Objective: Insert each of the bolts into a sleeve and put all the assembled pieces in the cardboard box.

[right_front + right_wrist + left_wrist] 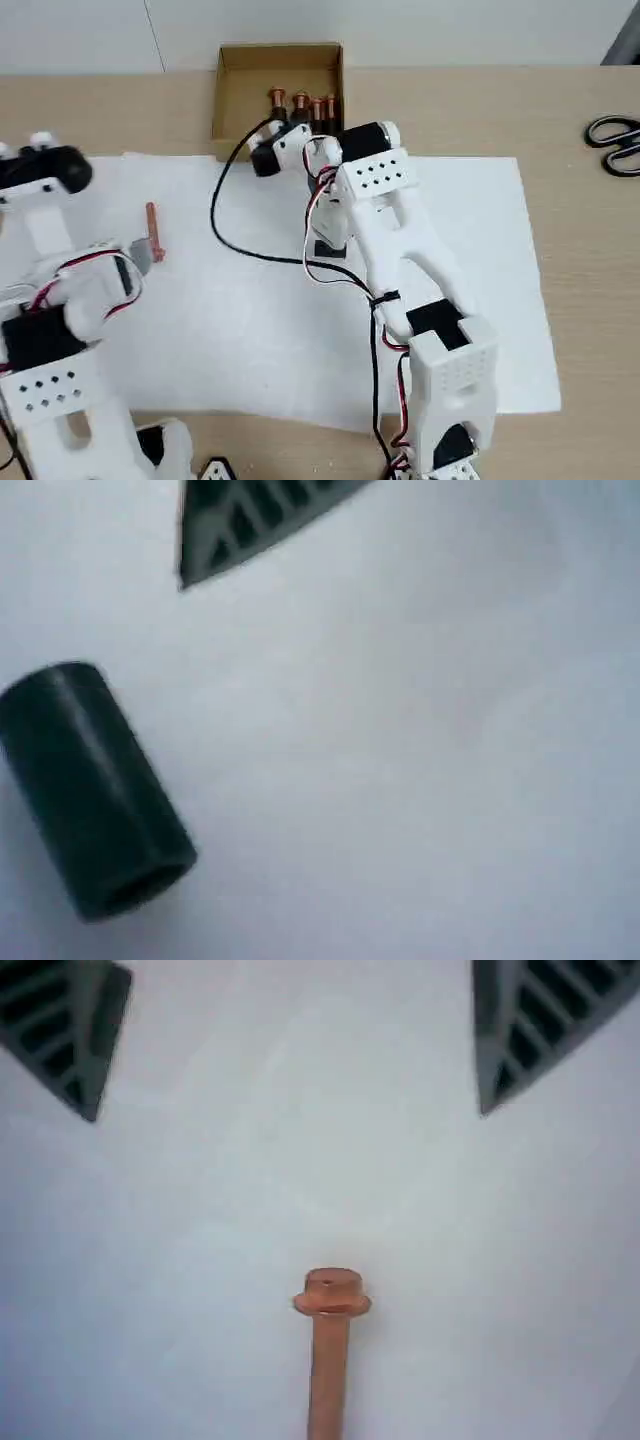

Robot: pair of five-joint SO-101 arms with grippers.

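Observation:
A copper bolt lies on the white sheet at the left. In the left wrist view the bolt points its head toward my left gripper, which is open just over the sheet with its fingers spread wide and nothing between them. A black sleeve lies on its side on the sheet near the middle. My right gripper hangs over it, open; one finger shows apart from the sleeve. The cardboard box at the back holds several assembled bolts in sleeves.
The white sheet covers most of the wooden table. Black scissors lie at the far right edge. A black cable loops across the sheet from the right arm's wrist.

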